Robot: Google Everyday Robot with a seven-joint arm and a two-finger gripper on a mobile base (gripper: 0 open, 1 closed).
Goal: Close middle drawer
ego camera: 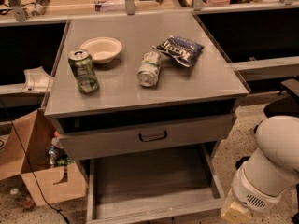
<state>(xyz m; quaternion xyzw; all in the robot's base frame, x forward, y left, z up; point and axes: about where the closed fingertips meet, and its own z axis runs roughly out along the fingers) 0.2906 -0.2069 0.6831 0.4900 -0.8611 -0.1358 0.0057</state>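
Note:
The middle drawer [152, 178] is pulled far out below the top drawer [149, 136]. Its deep grey tray is empty, and its low front [154, 213] runs along the bottom edge of the view; its handle does not show. The top drawer, with a dark bar handle, stands slightly out. My white arm [271, 164] comes in at the lower right. The gripper [233, 212] shows only as a beige end at the bottom edge, just right of the open drawer's front right corner.
On the cabinet top [210, 83] are a white bowl [102, 48], an upright green can [83, 71], a can lying on its side [149, 69] and a dark chip bag [179, 50]. A cardboard box [35, 167] with trash stands at the left. A cable [28, 167] trails over the floor.

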